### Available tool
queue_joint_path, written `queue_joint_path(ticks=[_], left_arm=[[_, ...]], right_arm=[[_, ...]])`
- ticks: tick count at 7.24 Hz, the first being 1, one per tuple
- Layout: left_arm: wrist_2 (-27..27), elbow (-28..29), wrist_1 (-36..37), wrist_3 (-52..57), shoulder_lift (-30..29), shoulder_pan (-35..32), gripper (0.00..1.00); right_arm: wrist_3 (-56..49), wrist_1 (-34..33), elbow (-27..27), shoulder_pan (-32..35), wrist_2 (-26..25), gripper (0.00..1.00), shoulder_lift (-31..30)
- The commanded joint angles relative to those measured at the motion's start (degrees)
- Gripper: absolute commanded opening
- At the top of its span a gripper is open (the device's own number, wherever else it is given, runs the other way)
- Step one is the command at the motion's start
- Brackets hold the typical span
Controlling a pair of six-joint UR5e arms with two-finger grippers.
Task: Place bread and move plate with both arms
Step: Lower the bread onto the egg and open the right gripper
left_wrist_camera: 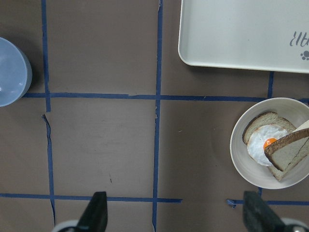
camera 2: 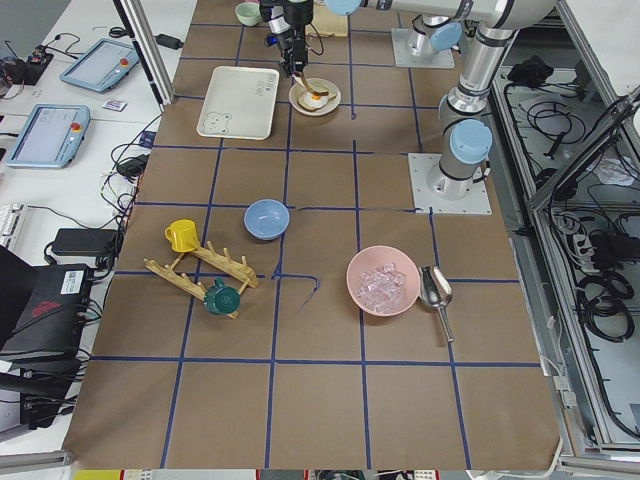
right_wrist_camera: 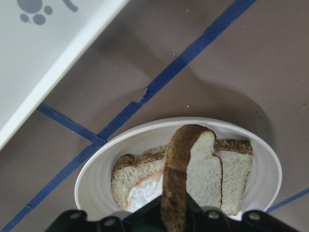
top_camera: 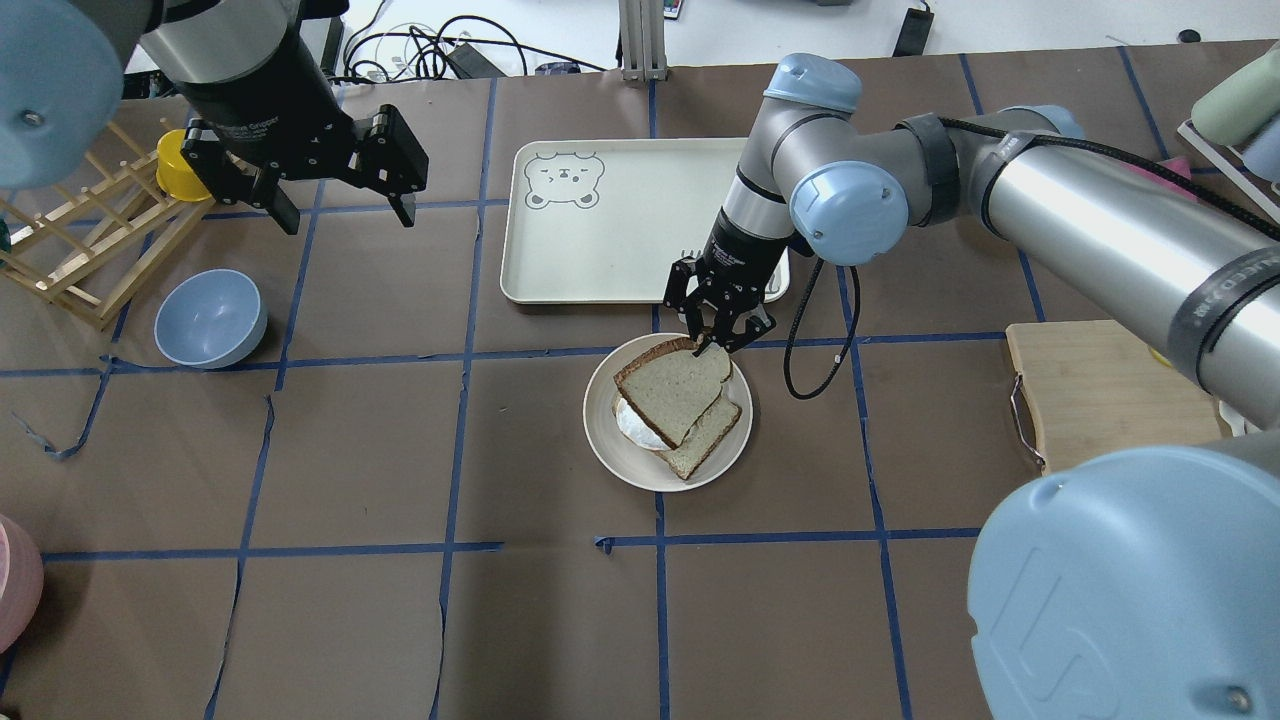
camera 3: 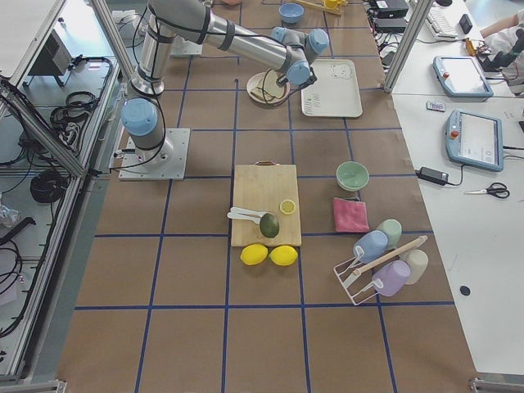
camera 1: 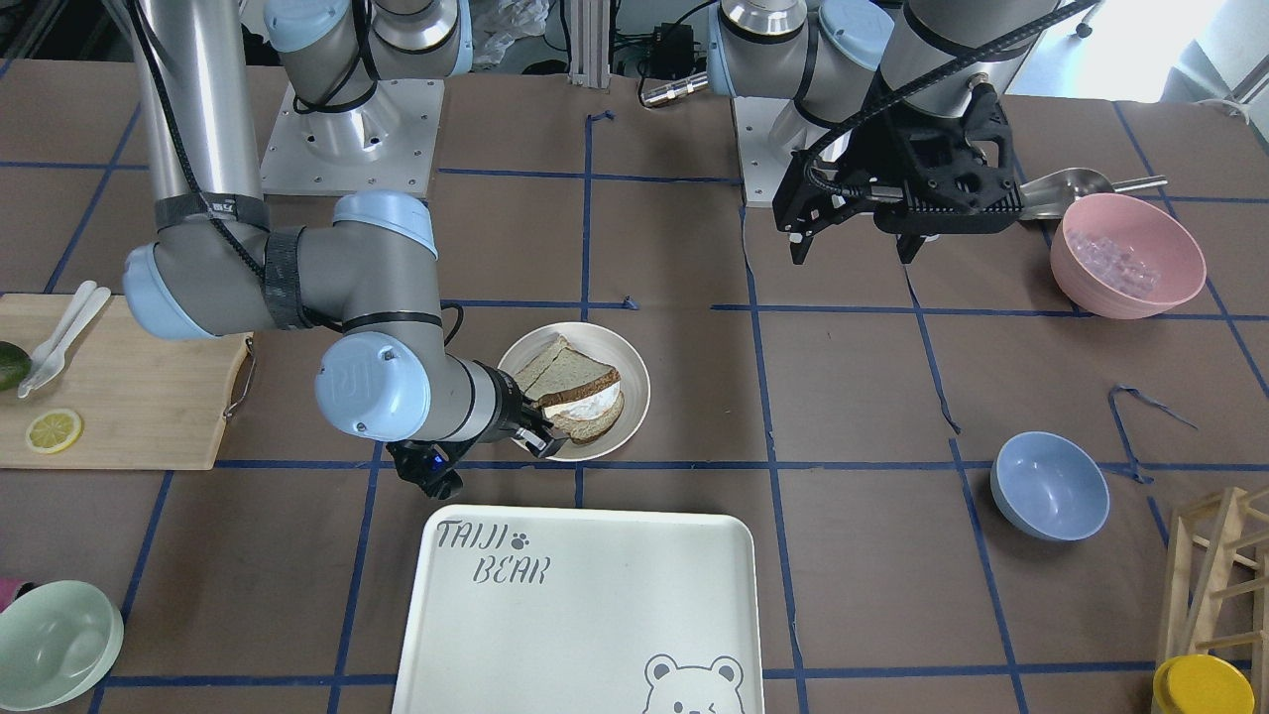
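Observation:
The off-white plate (top_camera: 622,462) sits at mid-table and carries a slice with a fried egg (left_wrist_camera: 264,144). My right gripper (top_camera: 718,338) is shut on the far corner of the plain bread (top_camera: 675,385). It holds the slice tilted, and the slice's low end rests over the egg slice. The right wrist view shows the bread (right_wrist_camera: 179,183) edge-on between the fingers, above the plate (right_wrist_camera: 263,191). From the front, the right gripper (camera 1: 543,436) is at the plate's (camera 1: 635,369) near-left rim. My left gripper (top_camera: 348,218) hangs open and empty, high and well away from the plate.
The white TAIJI BEAR tray (top_camera: 620,220) lies just beyond the plate. A blue bowl (top_camera: 210,318), a wooden rack (top_camera: 90,240) and a yellow mug (top_camera: 175,160) are under the left arm's side. A pink bowl (camera 1: 1128,256), a cutting board (camera 1: 129,397) and a green bowl (camera 1: 55,645) stand farther off.

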Motion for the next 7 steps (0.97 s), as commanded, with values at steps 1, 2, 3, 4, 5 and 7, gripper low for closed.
queue_joint_path(ticks=[1, 2, 3, 4, 5, 7], left_arm=[[0.0, 0.0, 0.0, 0.0, 0.0, 0.0, 1.0], [0.0, 0.0, 0.0, 0.0, 0.0, 0.0, 1.0], [0.0, 0.0, 0.0, 0.0, 0.0, 0.0, 1.0], [0.0, 0.0, 0.0, 0.0, 0.0, 0.0, 1.0], [0.0, 0.0, 0.0, 0.0, 0.0, 0.0, 1.0], [0.0, 0.0, 0.0, 0.0, 0.0, 0.0, 1.0]], right_arm=[[3.0, -1.1, 0.3, 1.7, 3.8, 0.44, 0.4], [3.2, -1.1, 0.4, 3.7, 3.6, 0.45, 0.6], [2.9, -0.9, 0.6, 3.7, 3.3, 0.54, 0.6], [2.8, -1.1, 1.4, 3.7, 3.1, 0.67, 0.5], [2.9, -2.0, 1.2, 3.6, 2.9, 0.73, -0.1], [2.5, -8.5, 0.9, 3.5, -3.8, 0.94, -2.2]])
